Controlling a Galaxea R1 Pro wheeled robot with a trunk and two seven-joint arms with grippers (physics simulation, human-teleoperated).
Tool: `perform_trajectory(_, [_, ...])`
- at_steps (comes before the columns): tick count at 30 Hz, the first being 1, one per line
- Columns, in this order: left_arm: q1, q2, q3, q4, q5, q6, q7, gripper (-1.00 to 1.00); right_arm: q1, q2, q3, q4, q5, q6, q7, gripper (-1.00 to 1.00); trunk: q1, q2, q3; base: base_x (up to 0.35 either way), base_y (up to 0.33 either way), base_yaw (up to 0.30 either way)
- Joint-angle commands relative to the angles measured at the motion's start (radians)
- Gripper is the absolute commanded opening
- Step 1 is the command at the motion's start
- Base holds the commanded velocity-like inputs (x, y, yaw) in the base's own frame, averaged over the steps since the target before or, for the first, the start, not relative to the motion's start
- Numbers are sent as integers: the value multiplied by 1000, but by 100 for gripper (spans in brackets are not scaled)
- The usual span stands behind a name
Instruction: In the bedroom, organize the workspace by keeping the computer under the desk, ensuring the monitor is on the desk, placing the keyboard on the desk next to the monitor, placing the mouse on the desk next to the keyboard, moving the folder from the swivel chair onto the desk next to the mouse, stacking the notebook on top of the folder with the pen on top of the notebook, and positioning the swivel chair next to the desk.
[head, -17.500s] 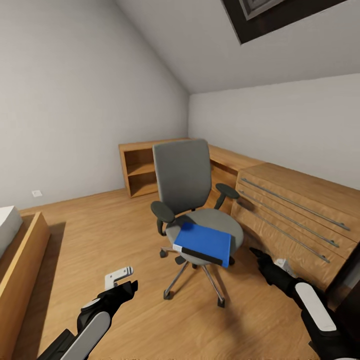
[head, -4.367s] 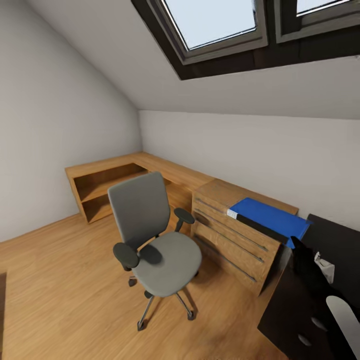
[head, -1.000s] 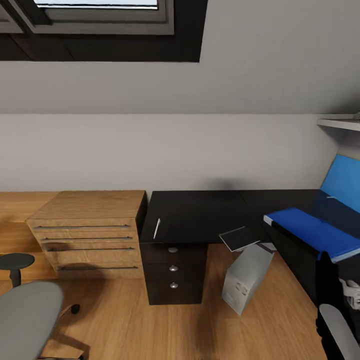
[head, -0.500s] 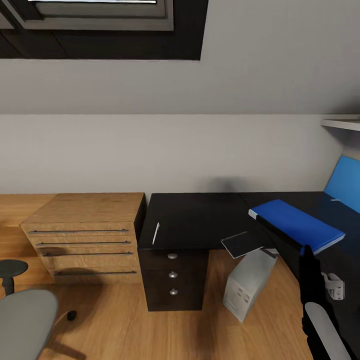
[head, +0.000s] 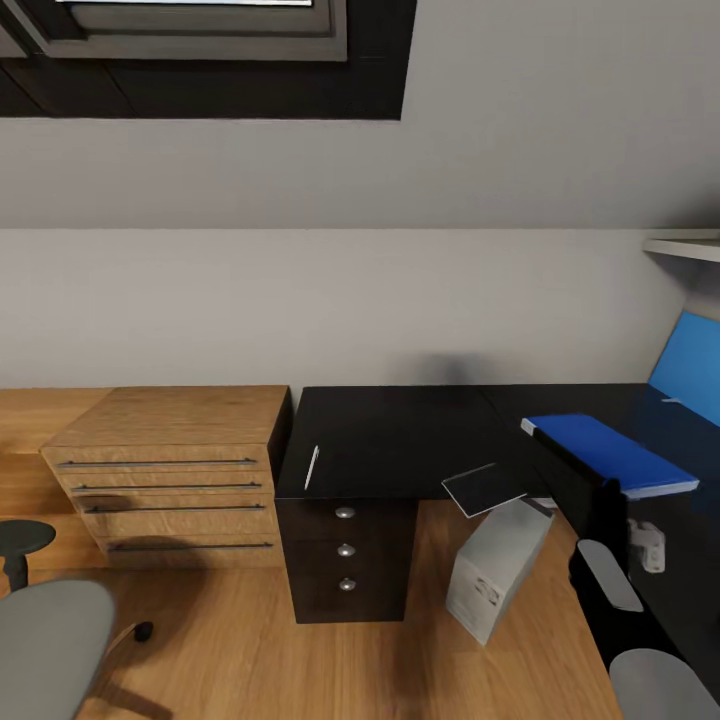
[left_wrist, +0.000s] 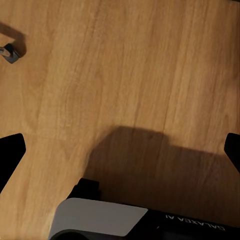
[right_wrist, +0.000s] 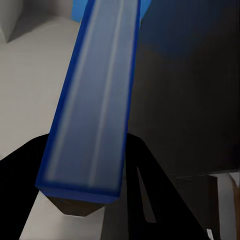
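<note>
My right gripper (head: 606, 503) is shut on the near end of the blue folder (head: 612, 452), holding it over the right wing of the black desk (head: 390, 430). The right wrist view looks along the folder's pale page edge from the gripper (right_wrist: 85, 196). A pale pen (head: 312, 466) lies on the desk's left part. The dark notebook (head: 484, 488) overhangs the desk's front edge. Below it the grey computer (head: 497, 570) leans tilted on the floor. The swivel chair (head: 40, 640) is at the lower left. My left gripper (left_wrist: 120, 150) hangs open over the floor. Monitor, keyboard and mouse are out of view.
Light oak drawers (head: 170, 470) with bar handles stand against the desk's left side. The desk's dark drawer unit (head: 346, 550) has round knobs. A blue back panel (head: 690, 365) and a wall shelf (head: 685, 245) are at the right. A chair caster (left_wrist: 10, 51) rests on the plank floor.
Over the last half second my right arm has carried the folder to the right and farther over the desk's right wing. Earlier the folder lay on the chair seat.
</note>
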Motion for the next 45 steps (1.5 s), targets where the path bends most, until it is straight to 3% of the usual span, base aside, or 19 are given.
perform_trajectory(1, [-1, 1, -9, -2, 11, -5, 6, 100, -7, -1, -1, 10, -7, -26, 2, -100, 0, -1, -1, 0, 0, 0])
perform_trajectory(7, [-1, 1, -9, -2, 11, -5, 6, 100, -17, 1, -6, 37, -8, -69, 4, -100, 0, -1, -1, 0, 0, -22])
perform_trajectory(20, [-1, 1, -7, -2, 9, -7, 6, 100, -18, 3, -5, 49, -8, -72, 4, -100, 0, -1, -1, 0, 0, -195])
perform_trajectory(28, [-1, 2, -6, -2, 9, -7, 6, 100, -17, 7, -4, 51, -8, -66, 1, -100, 0, -1, -1, 0, 0, -21])
perform_trajectory(37, [-1, 2, -6, -3, 9, -40, 6, 100, -17, -3, 2, 143, -5, -61, -5, -100, 0, -1, -1, 0, 0, -1])
perform_trajectory(45, [-1, 2, -6, -3, 9, -48, 6, 100, -17, -5, 0, 151, -4, -61, -5, -100, 0, -1, -1, -85, -62, 0])
